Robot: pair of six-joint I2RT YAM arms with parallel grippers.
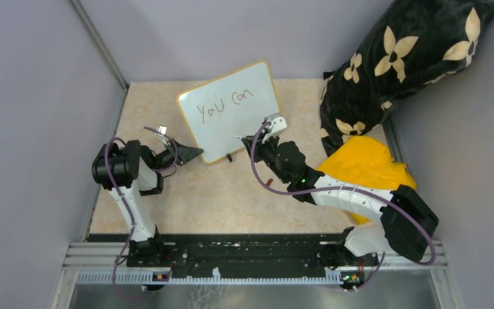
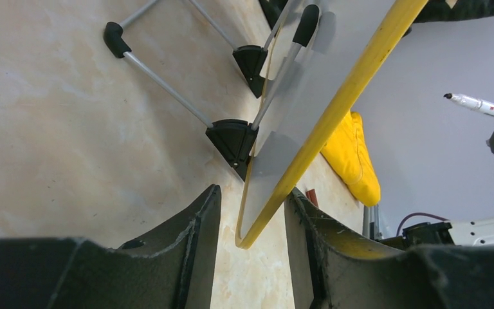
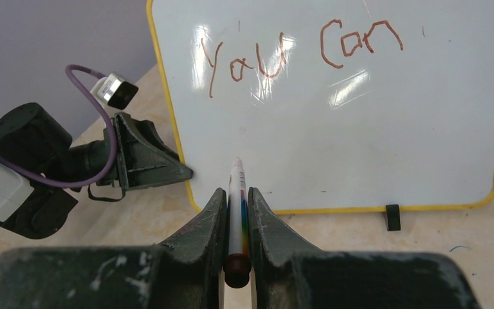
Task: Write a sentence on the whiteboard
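right claw gripping marker, aimed at whiteboard

Black left gripper low, jaws straddling yellow-framed whiteboard corner; black right gripper extended, pinching white marker.

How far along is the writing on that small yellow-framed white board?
Done: handwritten words "You can" top the yellow-framed whiteboard. In hand: the right gripper pinches a white marker, tip near the board's blank lower half; the left gripper straddles the board's bottom corner. Left: the rest of the sentence, judging by that blank space.
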